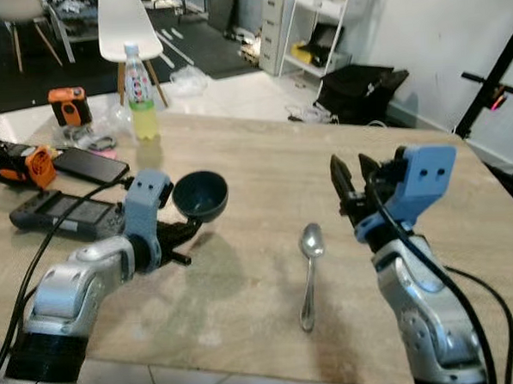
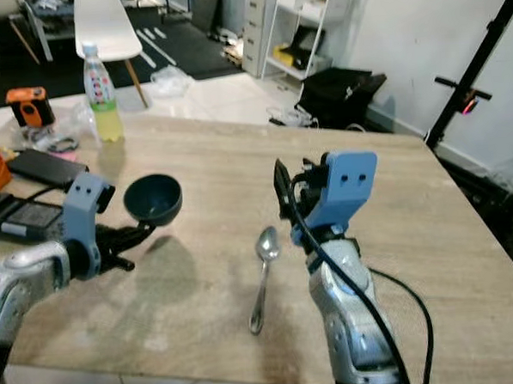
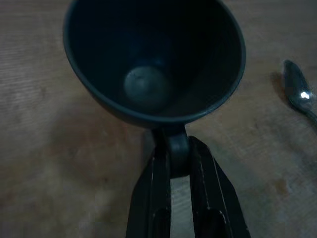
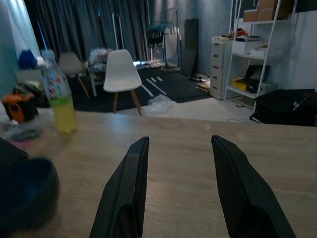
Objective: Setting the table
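1. On the far left of my tabletop [image 1: 237, 158] I see an orange device [image 1: 27, 164], a black phone [image 1: 90, 165] and a dark game controller [image 1: 64, 213]; behind them stand a second orange gadget [image 1: 69, 105] and a bottle [image 1: 140, 93] of yellow drink
2. My left gripper [image 3: 174, 163] has its jaws closed on the handle that sticks out below the rim of a dark bowl [image 1: 200, 195]; the bowl is lifted off the tabletop and tilted, with its shadow on the wood beneath
3. A metal spoon [image 1: 310, 271] lies flat on the tabletop between my two arms, bowl end away from me, handle toward the near edge, well apart from the dark bowl
4. My right gripper [image 4: 178, 188] is raised above the tabletop just right of the spoon, jaws spread wide and holding nothing, pointing toward the far side
5. Beyond the tabletop are a white chair [image 1: 127, 27], white shelves [image 1: 317, 25] and a black bag [image 1: 359, 90] on the floor
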`<state>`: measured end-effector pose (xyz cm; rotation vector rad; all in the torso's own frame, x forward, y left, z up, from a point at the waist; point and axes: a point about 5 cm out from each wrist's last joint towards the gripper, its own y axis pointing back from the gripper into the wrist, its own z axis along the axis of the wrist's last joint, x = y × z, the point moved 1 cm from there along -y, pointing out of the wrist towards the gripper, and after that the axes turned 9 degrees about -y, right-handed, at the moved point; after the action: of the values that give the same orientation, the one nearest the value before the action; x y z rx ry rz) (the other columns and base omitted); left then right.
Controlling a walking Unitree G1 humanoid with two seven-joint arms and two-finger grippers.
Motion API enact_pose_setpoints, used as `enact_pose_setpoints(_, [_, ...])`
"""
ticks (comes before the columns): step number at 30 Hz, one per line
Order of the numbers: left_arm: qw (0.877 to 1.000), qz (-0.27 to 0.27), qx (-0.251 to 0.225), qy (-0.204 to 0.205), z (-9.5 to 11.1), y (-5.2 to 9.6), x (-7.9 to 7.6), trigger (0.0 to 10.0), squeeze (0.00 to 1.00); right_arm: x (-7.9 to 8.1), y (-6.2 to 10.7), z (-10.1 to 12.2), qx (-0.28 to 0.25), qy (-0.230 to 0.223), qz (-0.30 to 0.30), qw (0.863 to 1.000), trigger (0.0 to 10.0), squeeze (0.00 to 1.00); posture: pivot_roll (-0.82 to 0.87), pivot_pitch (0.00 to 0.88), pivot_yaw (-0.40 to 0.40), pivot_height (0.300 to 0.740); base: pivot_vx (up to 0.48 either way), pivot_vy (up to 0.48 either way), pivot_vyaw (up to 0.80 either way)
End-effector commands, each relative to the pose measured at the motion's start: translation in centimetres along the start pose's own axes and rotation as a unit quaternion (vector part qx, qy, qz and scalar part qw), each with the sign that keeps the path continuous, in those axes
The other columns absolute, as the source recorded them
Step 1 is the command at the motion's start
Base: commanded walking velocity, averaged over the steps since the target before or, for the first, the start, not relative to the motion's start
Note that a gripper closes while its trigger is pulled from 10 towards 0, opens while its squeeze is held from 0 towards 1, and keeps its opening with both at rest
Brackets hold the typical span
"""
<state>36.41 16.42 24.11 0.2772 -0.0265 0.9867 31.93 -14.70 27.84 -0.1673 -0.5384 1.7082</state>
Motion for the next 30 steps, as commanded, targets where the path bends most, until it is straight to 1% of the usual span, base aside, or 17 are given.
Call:
enact_pose_setpoints(1, [1.0,-0.012,0.002,-0.012,0.1,-0.3,0.0,10.0,0.0,-1.5,0.2,-0.8,0.035,0.02,-0.014,0.999,10.0,0.0,0.14,0.164,-0.004,0.74,0.0,0.0,0.0])
enact_pose_setpoints(2, [1.0,-0.021,0.004,-0.016,0.2,-0.4,-0.2,10.0,0.0,-2.1,0.2,-1.1,0.051,0.031,-0.012,0.998,10.0,0.0,0.14,0.166,0.002,0.74,0.0,0.0,0.0])
enact_pose_setpoints(3, [0.999,-0.039,0.011,-0.027,0.0,-0.5,-0.6,10.0,0.0,-3.3,0.6,-2.1,0.094,0.038,-0.009,0.995,10.0,0.0,0.13,0.167,0.008,0.74,0.0,0.0,0.0])
enact_pose_setpoints(5, [0.998,-0.047,0.013,-0.032,-0.1,-0.6,-0.7,10.0,0.0,-4.0,0.9,-2.5,0.113,0.038,-0.01,0.993,10.0,0.0,0.13,0.172,0.013,0.74,0.0,0.0,0.0])
enact_pose_setpoints(6, [0.998,-0.056,0.014,-0.031,-0.2,-0.7,-0.8,10.0,0.0,-4.4,1.0,-2.7,0.122,0.026,-0.014,0.992,10.0,0.0,0.13,0.174,0.013,0.74,0.0,0.0,0.0])
enact_pose_setpoints(7, [0.997,-0.068,0.018,-0.035,-0.5,-0.8,-1.0,10.0,0.0,-4.7,1.3,-2.7,0.13,0.014,-0.004,0.991,10.0,0.0,0.13,0.174,0.013,0.74,0.0,0.0,0.0])
enact_pose_setpoints(8, [0.996,-0.081,0.019,-0.04,-0.7,-0.9,-1.1,10.0,0.0,-4.8,1.4,-2.7,0.134,0.011,0.006,0.991,10.0,0.0,0.12,0.176,0.016,0.74,0.0,0.0,0.0])
enact_pose_setpoints(10, [0.993,-0.109,0.022,-0.049,-1.1,-1.2,-1.7,10.0,0.0,-4.5,1.7,-2.6,0.147,0.001,0.056,0.988,10.0,0.0,0.12,0.179,0.018,0.74,0.0,0.0,0.0])
enact_pose_setpoints(12, [0.993,-0.109,0.022,-0.049,-1.1,-1.2,-1.7,10.0,0.0,-4.5,1.7,-2.6,0.147,0.001,0.056,0.988,10.0,0.0,0.12,0.179,0.018,0.74,0.0,0.0,0.0])
enact_pose_setpoints(13, [0.991,-0.116,0.02,-0.058,-1.1,-2.0,-1.7,10.0,0.0,-4.2,2.0,-2.0,0.159,-0.01,0.111,0.981,10.0,0.0,0.11,0.182,0.017,0.74,0.0,0.0,0.0])
enact_pose_setpoints(14, [0.991,-0.116,0.02,-0.058,-1.1,-2.0,-1.7,10.0,0.0,-4.2,2.0,-2.0,0.159,-0.01,0.111,0.981,10.0,0.0,0.11,0.182,0.017,0.74,0.0,0.0,0.0])
enact_pose_setpoints(15, [0.99,-0.121,0.019,-0.065,-1.0,-2.7,-1.7,10.0,0.0,-4.2,2.3,-1.2,0.163,-0.026,0.155,0.974,10.0,0.0,0.11,0.183,0.016,0.74,0.0,0.0,0.0])
enact_pose_setpoints(17, [0.989,-0.128,0.015,-0.07,-0.7,-3.1,-1.9,10.0,0.0,-4.4,2.7,-0.5,0.164,-0.023,0.182,0.969,10.0,0.0,0.11,0.185,0.015,0.74,0.0,0.0,0.0])
enact_pose_setpoints(21, [0.987,-0.136,0.013,-0.081,-0.3,-3.5,-2.0,10.0,0.0,-4.7,3.2,0.1,0.167,-0.018,0.201,0.965,10.0,0.0,0.11,0.185,0.015,0.74,0.0,0.0,0.0])
enact_pose_setpoints(22, [0.985,-0.145,0.013,-0.09,-0.1,-3.7,-2.1,10.0,0.0,-4.7,3.8,0.4,0.173,-0.005,0.22,0.96,10.0,0.0,0.1,0.188,0.023,0.74,0.0,0.0,0.0])
enact_pose_setpoints(28, [0.981,-0.168,0.011,-0.099,0.3,-4.1,-2.7,10.0,0.0,-4.6,4.3,0.4,0.177,0.001,0.225,0.958,10.0,0.0,0.09,0.19,0.034,0.74,0.0,0.0,0.0])
enact_pose_setpoints(30, [0.978,-0.178,0.012,-0.109,0.6,-4.3,-2.8,10.0,0.0,-4.2,4.6,0.2,0.178,-0.002,0.229,0.957,10.0,0.0,0.09,0.191,0.045,0.74,0.0,0.0,0.0])
